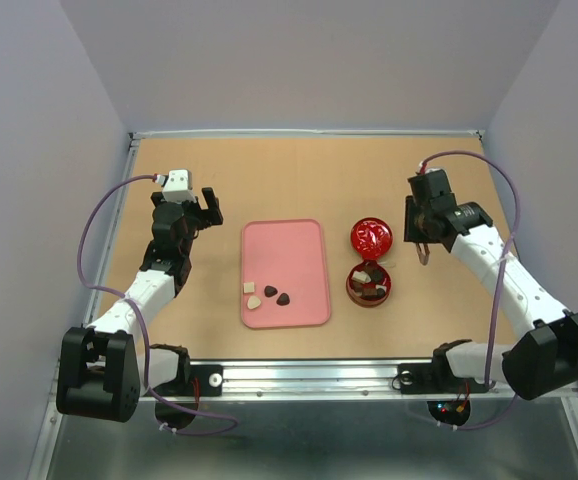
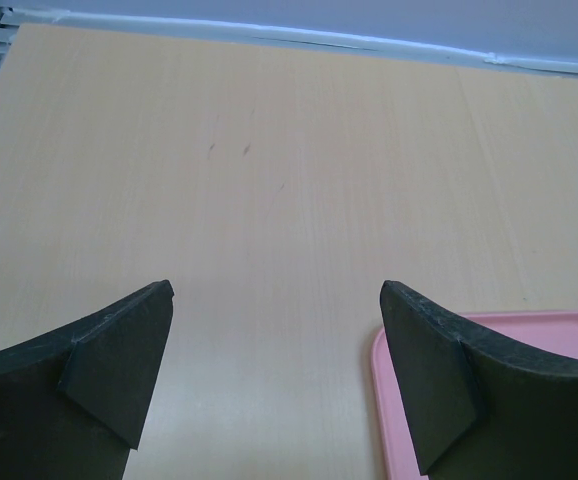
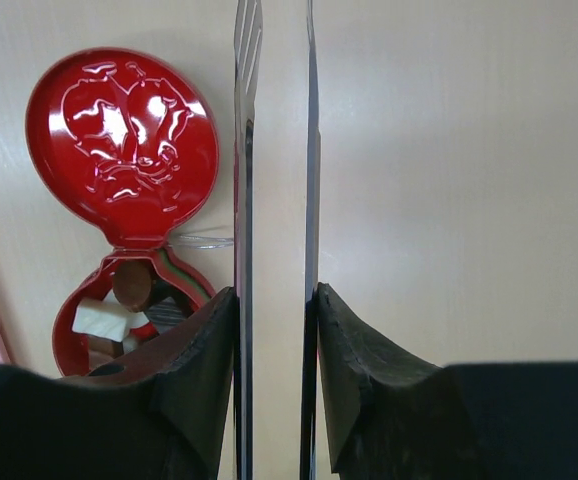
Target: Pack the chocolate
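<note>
Overhead, four chocolates [image 1: 270, 291] sit on the pink tray [image 1: 309, 240], and more already lie in the open red tin [image 1: 369, 296] just right of it. Its lid [image 1: 371, 237] is parked just beyond, leaving the tin free for loading. At the left wrist, left fingers [image 2: 119, 350] hang spread and empty over the surface [image 2: 269, 180], one hiding part of the tray's corner. At the right wrist, right fingers [image 3: 194, 360] pinch slim metal tongs [image 3: 246, 180], likely because the sweets are too small to grip directly. A finger masks half the tin, and the tongs' tips run out of frame.
</note>
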{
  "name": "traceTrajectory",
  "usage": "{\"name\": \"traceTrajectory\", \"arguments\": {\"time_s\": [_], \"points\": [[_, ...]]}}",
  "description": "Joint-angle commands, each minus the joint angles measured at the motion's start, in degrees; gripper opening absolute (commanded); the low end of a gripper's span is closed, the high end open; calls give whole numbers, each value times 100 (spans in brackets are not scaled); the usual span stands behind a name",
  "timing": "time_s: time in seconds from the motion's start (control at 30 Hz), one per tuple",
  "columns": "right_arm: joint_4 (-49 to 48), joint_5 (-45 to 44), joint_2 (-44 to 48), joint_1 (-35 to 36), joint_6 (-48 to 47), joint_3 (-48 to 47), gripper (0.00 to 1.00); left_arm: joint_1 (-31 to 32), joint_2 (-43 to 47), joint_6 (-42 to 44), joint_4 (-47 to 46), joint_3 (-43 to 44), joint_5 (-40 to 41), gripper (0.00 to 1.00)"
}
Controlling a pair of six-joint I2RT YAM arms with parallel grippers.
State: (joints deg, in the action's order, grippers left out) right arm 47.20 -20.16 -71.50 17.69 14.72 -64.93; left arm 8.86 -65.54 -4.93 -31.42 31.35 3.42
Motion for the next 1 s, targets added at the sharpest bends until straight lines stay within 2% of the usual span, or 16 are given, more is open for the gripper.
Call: {"name": "traceTrajectory", "arguments": {"time_s": [0.0, 0.5, 0.97], "points": [[-518, 276, -109, -91, -110, 305, 41, -42, 24, 18, -198, 204, 10, 96], [-941, 408, -689, -275, 48, 1026, 41, -34, 15, 9, -207, 205, -34, 96], [-1556, 672, -1734, -890, -31, 763, 41, -25, -73, 36, -215, 222, 27, 96]]}}
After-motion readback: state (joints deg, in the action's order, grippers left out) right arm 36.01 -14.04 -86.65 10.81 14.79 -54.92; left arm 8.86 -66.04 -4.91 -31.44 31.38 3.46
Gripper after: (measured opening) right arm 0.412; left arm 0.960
